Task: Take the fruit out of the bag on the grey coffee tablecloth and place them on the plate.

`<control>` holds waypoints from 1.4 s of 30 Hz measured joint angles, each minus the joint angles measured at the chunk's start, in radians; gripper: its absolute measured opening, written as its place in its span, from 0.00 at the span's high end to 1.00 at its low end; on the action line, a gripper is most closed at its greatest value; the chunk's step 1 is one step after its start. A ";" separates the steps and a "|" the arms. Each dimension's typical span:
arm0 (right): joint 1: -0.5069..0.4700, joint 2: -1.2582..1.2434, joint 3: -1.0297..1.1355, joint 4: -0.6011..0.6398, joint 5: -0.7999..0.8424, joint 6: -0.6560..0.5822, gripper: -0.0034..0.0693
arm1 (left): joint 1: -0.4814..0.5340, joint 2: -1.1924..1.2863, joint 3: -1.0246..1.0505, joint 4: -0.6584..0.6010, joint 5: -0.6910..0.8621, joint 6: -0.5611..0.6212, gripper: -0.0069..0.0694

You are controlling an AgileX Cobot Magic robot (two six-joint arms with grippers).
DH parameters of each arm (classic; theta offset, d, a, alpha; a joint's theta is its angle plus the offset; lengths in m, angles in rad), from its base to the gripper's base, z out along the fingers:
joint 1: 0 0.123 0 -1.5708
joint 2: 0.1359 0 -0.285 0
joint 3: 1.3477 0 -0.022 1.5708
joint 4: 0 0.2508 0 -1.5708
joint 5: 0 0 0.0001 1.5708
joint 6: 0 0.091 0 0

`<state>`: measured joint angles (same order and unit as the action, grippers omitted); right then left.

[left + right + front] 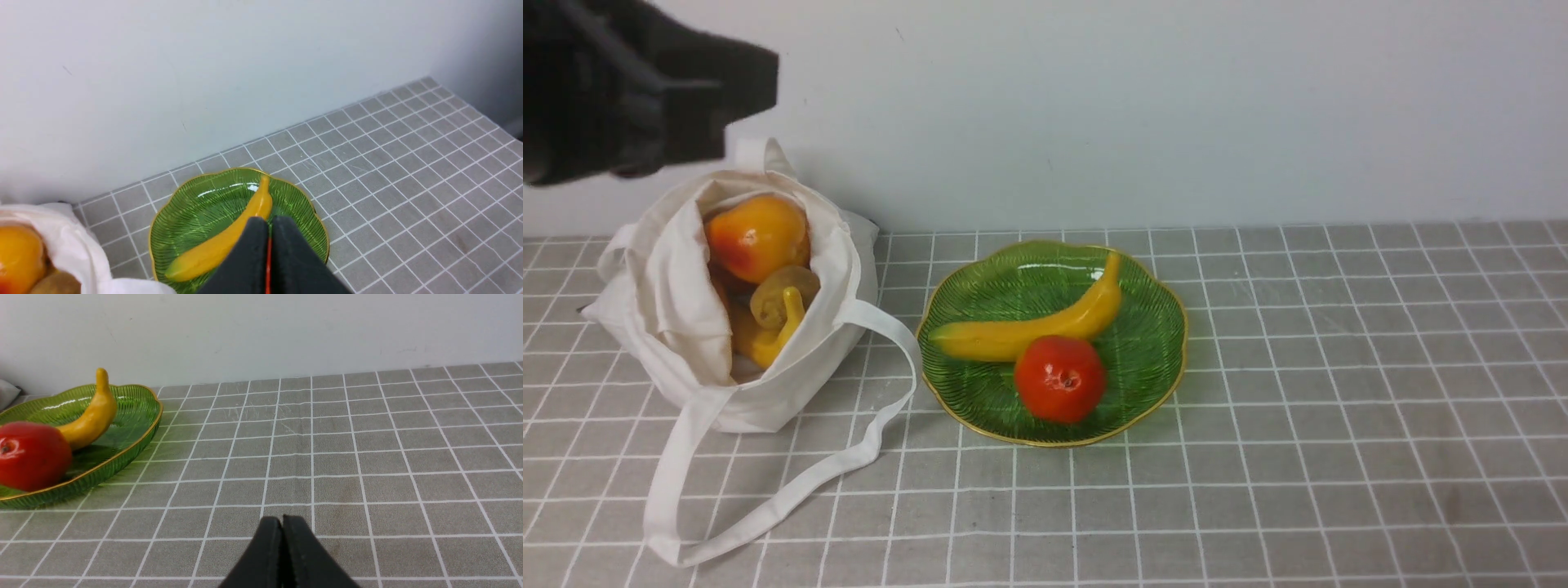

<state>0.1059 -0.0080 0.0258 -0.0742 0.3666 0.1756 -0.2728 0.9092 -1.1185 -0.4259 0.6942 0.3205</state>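
The off-white bag (670, 318) lies open at the left on the grey coffee tablecloth (1339, 367). Inside it show an orange-yellow pear (756, 237), a brownish kiwi (783, 292) and a yellow banana (772, 336). The green plate (996, 278) holds a banana (1029, 327) and a red apple-like fruit (1059, 378). My left gripper (764, 82) hovers above the bag, shut and empty; its wrist view (269, 221) looks down on the plate (192, 212). My right gripper (282, 519) is shut and empty, low over the cloth to the right of the plate (135, 412).
A plain white wall runs along the back edge of the cloth. The bag's long strap (792, 482) loops out over the cloth in front of the bag, close to the plate's near left rim.
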 joint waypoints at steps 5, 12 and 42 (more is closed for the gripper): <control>0.000 0.000 0.000 0.000 0.000 0.000 0.97 | 0.000 -0.202 0.216 0.001 -0.089 -0.014 0.92; 0.000 0.000 0.000 0.000 0.000 0.000 0.97 | 0.000 -0.457 0.404 -0.023 -0.085 -0.015 0.92; 0.000 0.000 0.000 0.000 0.000 0.000 0.97 | 0.208 -0.833 0.947 0.406 -0.367 -0.276 0.92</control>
<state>0.1059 -0.0080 0.0258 -0.0742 0.3666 0.1756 -0.0645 0.0763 -0.1718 -0.0197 0.3277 0.0445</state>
